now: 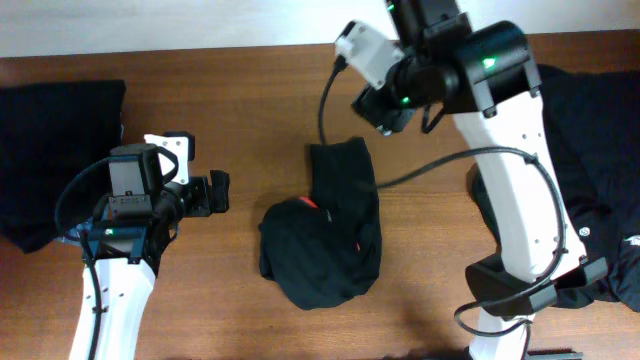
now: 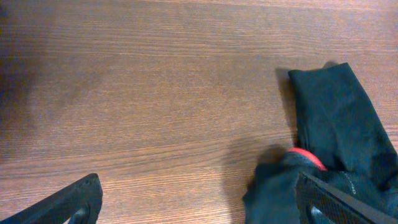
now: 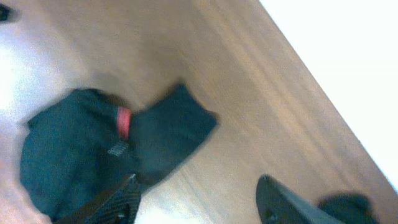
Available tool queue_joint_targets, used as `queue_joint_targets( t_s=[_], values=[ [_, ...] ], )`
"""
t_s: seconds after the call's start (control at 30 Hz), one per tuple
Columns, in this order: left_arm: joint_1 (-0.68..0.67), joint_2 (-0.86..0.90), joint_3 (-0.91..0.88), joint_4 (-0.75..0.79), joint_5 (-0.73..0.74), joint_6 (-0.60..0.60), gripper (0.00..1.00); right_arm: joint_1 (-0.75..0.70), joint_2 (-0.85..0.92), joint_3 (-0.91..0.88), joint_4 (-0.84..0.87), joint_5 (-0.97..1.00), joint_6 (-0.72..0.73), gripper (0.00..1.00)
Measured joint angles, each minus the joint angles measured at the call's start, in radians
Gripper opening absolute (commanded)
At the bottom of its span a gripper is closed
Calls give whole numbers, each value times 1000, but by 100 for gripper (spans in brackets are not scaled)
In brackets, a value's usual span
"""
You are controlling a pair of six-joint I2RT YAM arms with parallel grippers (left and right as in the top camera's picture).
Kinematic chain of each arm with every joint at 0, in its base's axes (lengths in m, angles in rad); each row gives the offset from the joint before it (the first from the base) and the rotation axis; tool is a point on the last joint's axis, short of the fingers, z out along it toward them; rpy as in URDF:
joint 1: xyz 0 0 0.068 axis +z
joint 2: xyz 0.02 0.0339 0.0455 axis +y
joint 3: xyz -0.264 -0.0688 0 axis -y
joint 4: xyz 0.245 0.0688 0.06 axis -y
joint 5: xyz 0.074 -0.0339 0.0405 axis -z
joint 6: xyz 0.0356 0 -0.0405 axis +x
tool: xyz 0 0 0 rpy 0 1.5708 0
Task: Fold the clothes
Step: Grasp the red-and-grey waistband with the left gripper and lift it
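Black trousers (image 1: 330, 240) lie bunched in a rough fold at the table's middle, a bit of red waistband edge showing. They also show in the left wrist view (image 2: 336, 124) and the right wrist view (image 3: 93, 155). My left gripper (image 1: 218, 192) is open and empty, left of the trousers, well above the wood (image 2: 196, 199). My right gripper (image 1: 385, 112) is open and empty, raised above the table beyond the trousers' far end (image 3: 199, 196). More black clothes lie at the far left (image 1: 50, 150) and at the right (image 1: 600, 180).
The wooden table (image 1: 250, 90) ends at a white strip along the back. The right arm's white links and cable (image 1: 520, 200) stand over the right-hand pile.
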State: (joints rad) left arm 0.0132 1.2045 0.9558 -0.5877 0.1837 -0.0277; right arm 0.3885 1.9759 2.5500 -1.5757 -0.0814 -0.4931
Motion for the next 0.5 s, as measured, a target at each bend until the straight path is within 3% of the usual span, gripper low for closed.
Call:
queue_joint_targets(
  t_s=[0.27,0.5],
  values=[
    [-28,0,0,0,109,0,94,-168,0,-15,-37,55,142,79],
    [-229,63,1,2,154,-47,95,-256,0,-16,-71,-17,179,80]
  ],
)
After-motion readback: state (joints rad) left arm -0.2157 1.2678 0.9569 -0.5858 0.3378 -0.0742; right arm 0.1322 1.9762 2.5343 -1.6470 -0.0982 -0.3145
